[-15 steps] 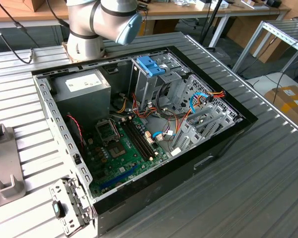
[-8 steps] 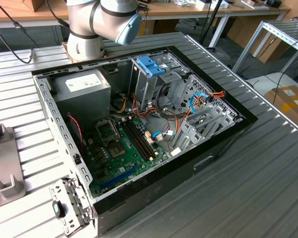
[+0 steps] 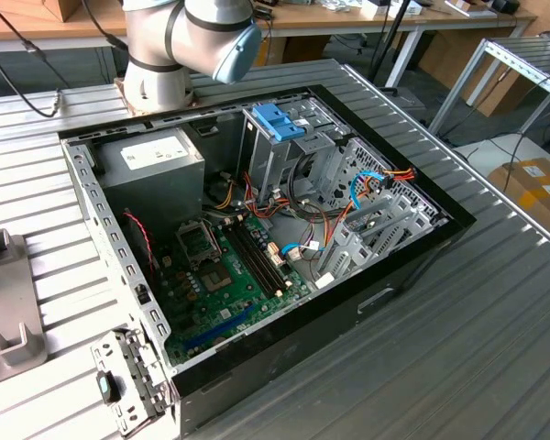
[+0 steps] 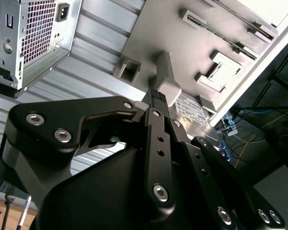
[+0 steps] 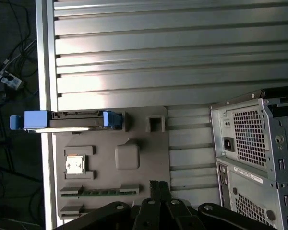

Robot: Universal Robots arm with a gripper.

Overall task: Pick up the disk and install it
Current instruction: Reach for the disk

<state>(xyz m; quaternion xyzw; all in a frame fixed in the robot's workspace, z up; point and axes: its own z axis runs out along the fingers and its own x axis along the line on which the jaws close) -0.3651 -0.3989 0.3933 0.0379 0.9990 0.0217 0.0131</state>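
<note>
With the tool (image 5: 159,185) pinched shut and empty (tips over the tray (image 5: 105,143)), a careless approach could knock the disk (image 5: 67,122), standing on edge at the rim of the desk (image 5: 182,48), overboard.

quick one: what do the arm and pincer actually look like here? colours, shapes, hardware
The arm is made of fat, round tubular segments in light silver-grey, with a pale blue joint cap. The pincer is matte black throughout, built from flat angular link plates with rounded corners and pinned with silver socket-head screws.
</note>
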